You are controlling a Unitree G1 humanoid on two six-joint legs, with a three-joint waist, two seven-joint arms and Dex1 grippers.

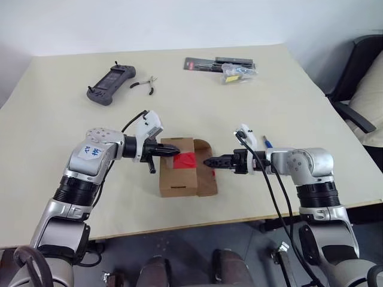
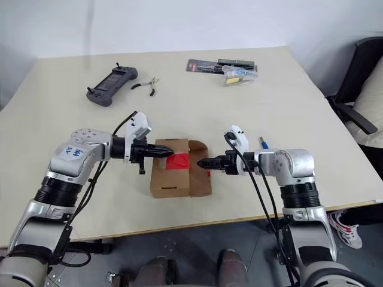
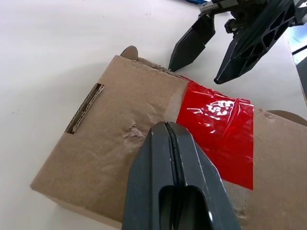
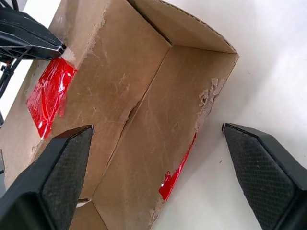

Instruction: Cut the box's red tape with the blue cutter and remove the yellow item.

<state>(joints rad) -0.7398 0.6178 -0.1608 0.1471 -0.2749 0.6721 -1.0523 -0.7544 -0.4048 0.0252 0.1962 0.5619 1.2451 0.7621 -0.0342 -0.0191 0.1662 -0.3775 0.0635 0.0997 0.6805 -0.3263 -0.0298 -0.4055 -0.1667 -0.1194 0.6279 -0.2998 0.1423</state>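
The box lies near the front edge of the desk, and everything else is placed from it. Its red tape covers part of the top face, and one flap lies folded out flat on the box's right side. In the right wrist view a second shred of red tape clings to that flap's torn edge. The inside of the box cannot be seen from any angle, so the yellow item cannot be made out.

The left hand comes in from the box's left with its two fingers pressed together, holding nothing, the tips over the top face at the tape's edge; whether they touch the cardboard is hard to tell. The right hand comes in from the box's right with its fingers spread wide and empty, just beside the open flap; in the left wrist view its fingertips hover at the box's far edge beyond the tape.

The blue cutter lies on the desk right of the box, mostly hidden behind the right arm, only a short blue end showing.

Well behind the box, toward the far edge, lie a dark controller, small pliers and some packets, their contents too small to read.
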